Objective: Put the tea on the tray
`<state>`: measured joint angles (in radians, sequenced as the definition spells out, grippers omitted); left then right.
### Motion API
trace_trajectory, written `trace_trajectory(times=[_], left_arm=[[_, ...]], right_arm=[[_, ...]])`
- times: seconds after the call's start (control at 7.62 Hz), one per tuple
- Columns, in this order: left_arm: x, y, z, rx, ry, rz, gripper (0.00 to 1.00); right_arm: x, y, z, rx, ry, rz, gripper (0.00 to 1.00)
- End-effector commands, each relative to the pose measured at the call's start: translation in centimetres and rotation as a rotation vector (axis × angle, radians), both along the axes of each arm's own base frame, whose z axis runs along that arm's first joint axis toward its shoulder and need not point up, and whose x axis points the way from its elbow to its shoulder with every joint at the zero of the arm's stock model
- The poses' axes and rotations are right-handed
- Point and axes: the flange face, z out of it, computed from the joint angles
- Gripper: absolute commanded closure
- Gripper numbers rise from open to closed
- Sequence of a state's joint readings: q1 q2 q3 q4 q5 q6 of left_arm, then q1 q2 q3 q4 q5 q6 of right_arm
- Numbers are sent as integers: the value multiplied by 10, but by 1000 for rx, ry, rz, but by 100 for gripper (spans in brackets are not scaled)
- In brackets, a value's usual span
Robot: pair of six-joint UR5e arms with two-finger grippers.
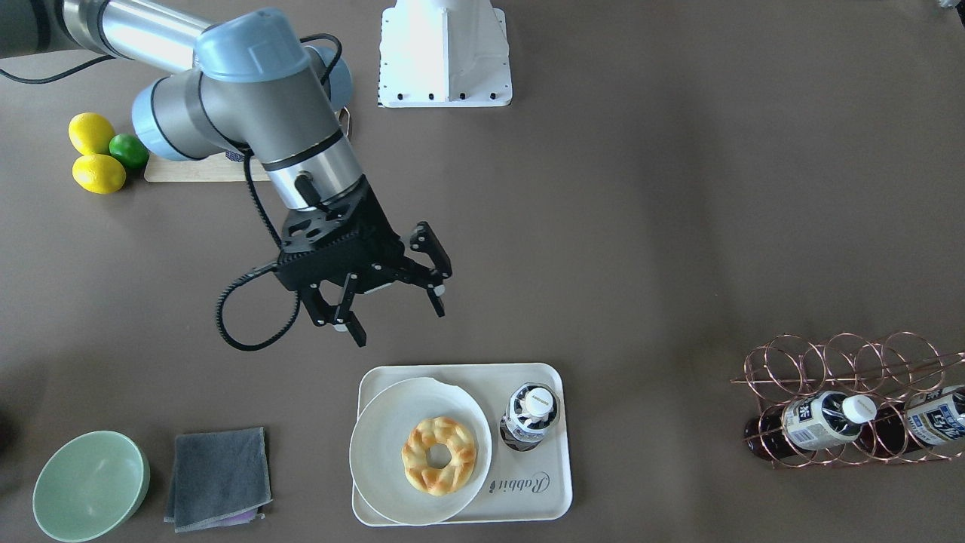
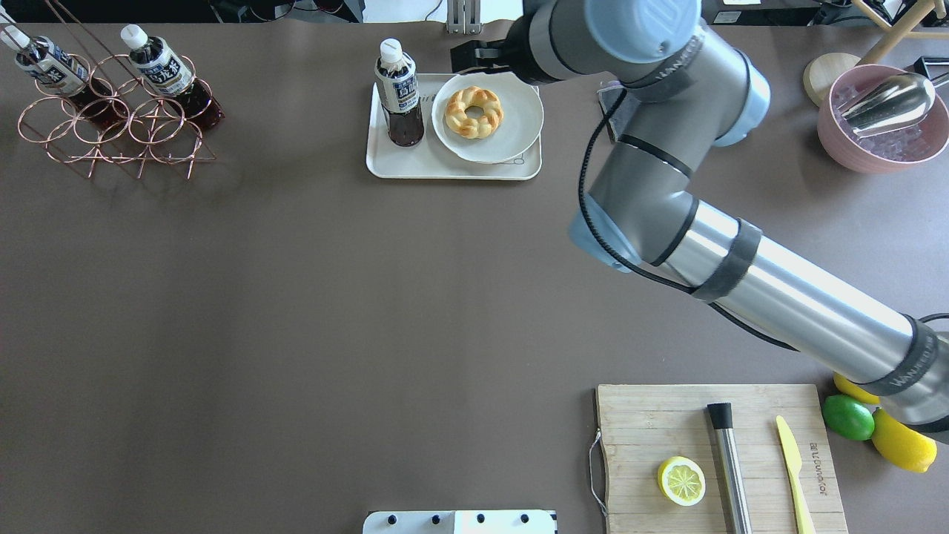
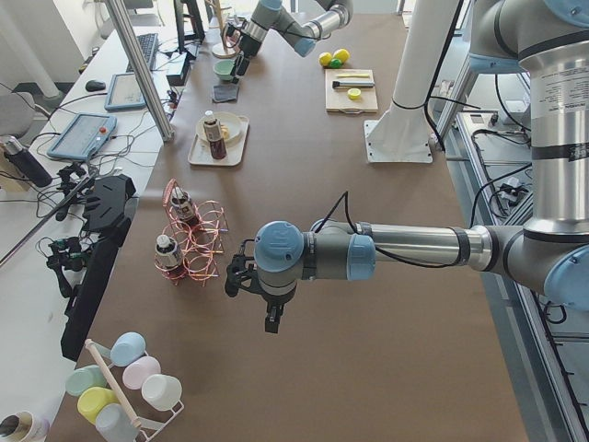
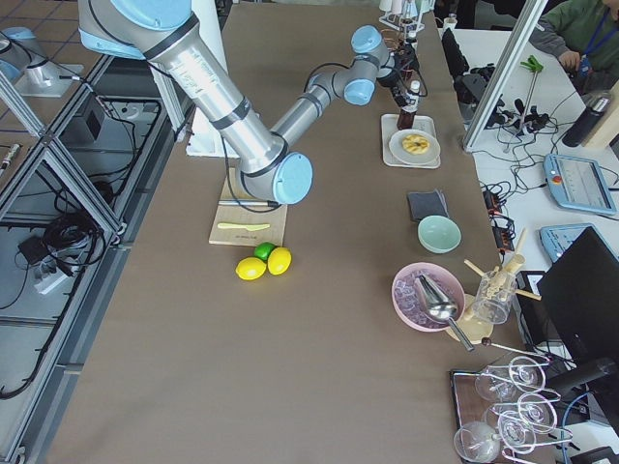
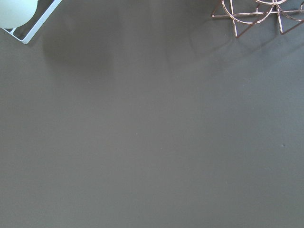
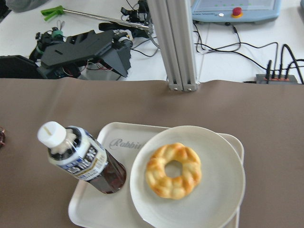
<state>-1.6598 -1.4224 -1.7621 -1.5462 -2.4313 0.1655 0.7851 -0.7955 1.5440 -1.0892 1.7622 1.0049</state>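
The tea [image 1: 530,418] is a small bottle of dark liquid with a white cap. It stands upright on the cream tray [image 1: 490,381], beside the white plate [image 1: 377,452] that holds a ring doughnut. The overhead view shows the tea [image 2: 400,96] on the tray's [image 2: 415,163] left part. My right gripper [image 1: 398,320] hangs open and empty above the table, just on the robot's side of the tray and apart from the bottle. Its wrist view looks down on the tea [image 6: 80,159] and tray [image 6: 95,209]. My left gripper [image 3: 262,299] hovers near the copper rack; I cannot tell its state.
A copper wire rack [image 1: 852,362] holds two more bottles [image 1: 829,418]. A green bowl [image 1: 90,486] and a grey cloth [image 1: 219,475] lie near the tray. A cutting board [image 2: 712,445] carries a lemon half, knife and metal bar. Lemons and a lime [image 1: 98,154] lie beside it. A pink bowl [image 2: 882,119] stands far right.
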Motion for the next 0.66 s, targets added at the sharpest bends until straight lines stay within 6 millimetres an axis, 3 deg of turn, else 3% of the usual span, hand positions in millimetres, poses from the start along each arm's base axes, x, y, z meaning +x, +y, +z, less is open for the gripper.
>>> trace_trajectory(times=[0.0,0.13,0.39,0.53], left_arm=[[0,0,-2,12,-1,6,3],[0,0,-2,16,-2,10,3],[0,1,0,12,-1,11,3],[1,10,7,-4,0,11,3]], right_arm=[[118,12,102,-225,91,-50,0],[165,7,147,-269,156,-94,0],[270,24,255,-286,359,-191,0],[319,27,291,-284,448,-245,0]])
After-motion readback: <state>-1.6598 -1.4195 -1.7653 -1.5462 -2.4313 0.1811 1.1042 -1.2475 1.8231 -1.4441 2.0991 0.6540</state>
